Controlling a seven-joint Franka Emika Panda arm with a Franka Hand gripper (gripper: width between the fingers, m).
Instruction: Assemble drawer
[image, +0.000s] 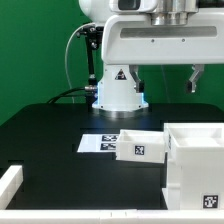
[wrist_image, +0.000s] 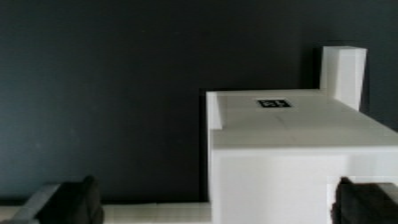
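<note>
**Drawer parts on the desk, hand wide open**

Hanging over the black desk with the hand spread wide and gripping nothing.

Hanging partly over a white drawer part in the wrist view. Placing one dark finger well clear of that part's side and the other over the part itself, with contact there impossible to tell. Showing a small black-and-white tag low on the part's upright side, and a low white bar lying just behind it. Not matching this part with certainty to either item below.

Listing, from the exterior view:
- Standing at the exterior view's right: the large hollow casing, open at the top and carrying a tag low on its front.
- Sitting just beside it, toward the exterior view's left: a low tray box, turning its own tag to the camera.
- Lying flat and partly hidden behind the tray box: the marker board.
- Lying at the near left corner: a long thin white bar.
- Standing at the back: the arm's white base.
</note>
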